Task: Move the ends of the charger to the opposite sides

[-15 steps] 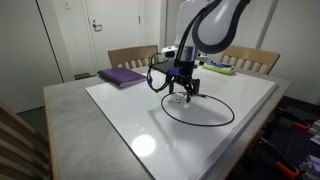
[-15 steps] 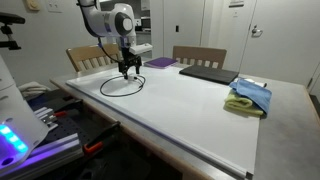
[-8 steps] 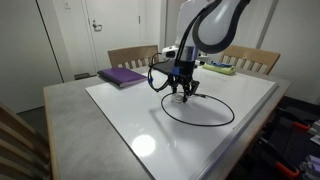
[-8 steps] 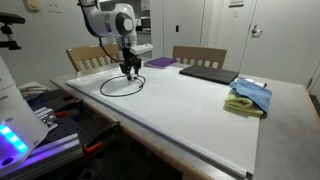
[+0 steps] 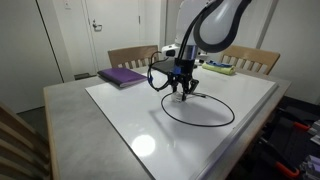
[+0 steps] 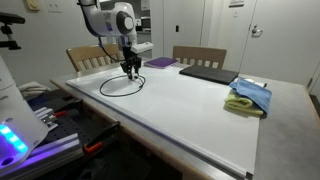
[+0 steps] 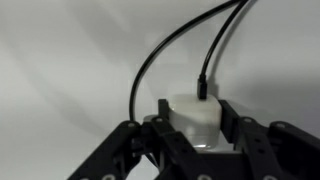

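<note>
Fingers [image 7: 234, 126] snug against white plug [image 7: 192, 120]

Our arm [image 5: 215, 22] bends over and reaches straight down. Our gripper [image 5: 181, 96] points down too. Its two fingers [image 7: 238, 125] press on both sides of the white plug [image 7: 195, 110], which sits right between the jaws.

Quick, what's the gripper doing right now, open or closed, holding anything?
Gripper: closed on the white plug, a finger against each side.
</note>
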